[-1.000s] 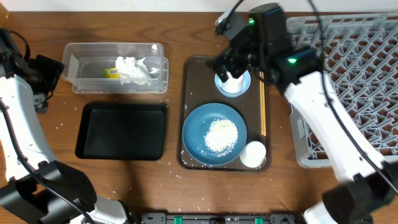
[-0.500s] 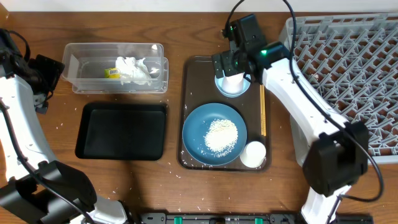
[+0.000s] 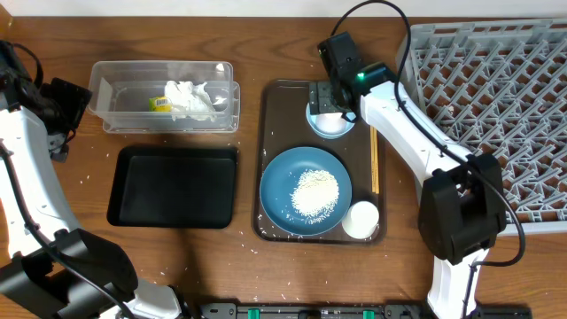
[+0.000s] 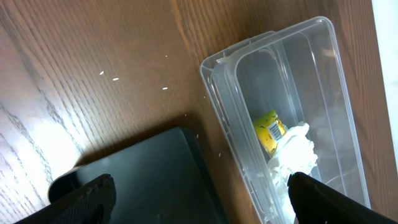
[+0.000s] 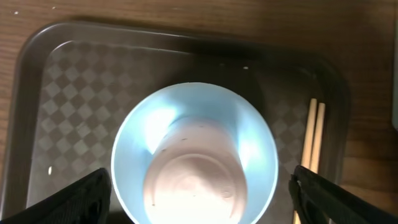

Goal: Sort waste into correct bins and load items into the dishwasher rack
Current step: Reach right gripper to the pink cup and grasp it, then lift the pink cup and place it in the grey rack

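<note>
Wooden tabletop (image 3: 177,266), one brown tray (image 3: 283,115) at centre; all places are given from the tray.

- Plate (image 3: 282,190): on the tray, near half. Dark blue, with a heap of rice (image 3: 314,193) at its middle.
- Bowl (image 5: 252,149): on the tray, far half. Light blue, with a white cup (image 5: 196,186) sitting inside it; the cup is inverted.
- Second cup (image 3: 361,219): on the tray, near right corner, just beside the plate.
- Chopsticks (image 3: 375,159): on the tray, laid along its right edge.
- Clear bin (image 3: 115,97): left of the tray, far side. Holds the napkin (image 3: 190,99) and the wrapper (image 3: 159,104), which touch.
- Black bin (image 3: 173,186): left of the tray, near side, just beside the clear bin.
- Rack (image 3: 496,106): right of the tray, grey lattice.
- Right end effector (image 5: 200,198): above the tray's far half, fingers spread wide on either side of the bowl, gripping nothing.
- Left end effector (image 4: 202,199): well left of the tray, over the two bins' left ends, fingers spread, nothing between them.
</note>
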`<state>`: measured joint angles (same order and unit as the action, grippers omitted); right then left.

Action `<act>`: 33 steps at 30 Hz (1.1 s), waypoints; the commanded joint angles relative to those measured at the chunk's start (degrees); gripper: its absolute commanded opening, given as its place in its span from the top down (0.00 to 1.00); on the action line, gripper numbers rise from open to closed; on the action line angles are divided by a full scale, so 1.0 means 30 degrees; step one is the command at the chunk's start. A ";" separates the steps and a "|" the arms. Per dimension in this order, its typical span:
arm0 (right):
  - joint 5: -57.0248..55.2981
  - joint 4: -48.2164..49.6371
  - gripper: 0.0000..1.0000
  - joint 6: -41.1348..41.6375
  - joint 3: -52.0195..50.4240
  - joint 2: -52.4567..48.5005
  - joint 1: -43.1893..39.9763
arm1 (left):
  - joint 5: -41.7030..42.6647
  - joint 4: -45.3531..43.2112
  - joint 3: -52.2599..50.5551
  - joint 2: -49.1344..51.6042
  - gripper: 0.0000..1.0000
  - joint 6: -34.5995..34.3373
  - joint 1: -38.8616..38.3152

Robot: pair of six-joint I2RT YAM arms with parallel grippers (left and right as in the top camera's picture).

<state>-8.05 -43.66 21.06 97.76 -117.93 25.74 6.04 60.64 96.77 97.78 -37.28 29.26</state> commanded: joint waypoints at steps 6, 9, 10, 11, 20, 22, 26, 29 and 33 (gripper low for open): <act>-0.0663 0.0226 0.11 0.0903 -0.0510 -0.0437 0.0546 | -0.0087 0.0066 -0.0044 0.0109 0.09 0.0189 0.0080; -0.0656 0.0277 0.12 0.0911 -0.0510 -0.0452 0.0721 | -0.0087 0.0066 -0.0044 0.0109 0.09 0.0189 0.0080; -0.0663 0.0277 0.12 0.1005 -0.0510 -0.0452 0.0750 | -0.0087 0.0066 -0.0044 0.0109 0.09 0.0189 0.0080; -0.0670 0.0255 0.13 0.1056 -0.0517 -0.0452 0.0772 | -0.0087 0.0066 -0.0044 0.0109 0.09 0.0189 0.0080; -0.0962 0.0117 0.12 0.1268 -0.0554 -0.1450 0.0801 | -0.0087 0.0066 -0.0044 0.0109 0.09 0.0189 0.0080; -0.0962 0.0131 0.12 0.1260 -0.0554 -0.1464 0.0801 | -0.0087 0.0066 -0.0044 0.0109 0.09 0.0189 0.0080; -0.0962 0.0270 0.25 0.1260 -0.0546 -0.1443 0.0845 | -0.0087 0.0066 -0.0044 0.0109 0.09 0.0189 0.0080; -0.0962 0.0102 0.35 0.1260 -0.0437 -0.1399 0.0860 | -0.0087 0.0066 -0.0044 0.0109 0.09 0.0189 0.0080; -0.0976 0.0051 0.48 0.1253 -0.0372 -0.0838 0.0736 | -0.0087 0.0066 -0.0044 0.0109 0.09 0.0189 0.0080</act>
<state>-10.13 -43.11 24.58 96.40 -122.19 27.83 6.04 60.62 96.77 97.78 -37.28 29.26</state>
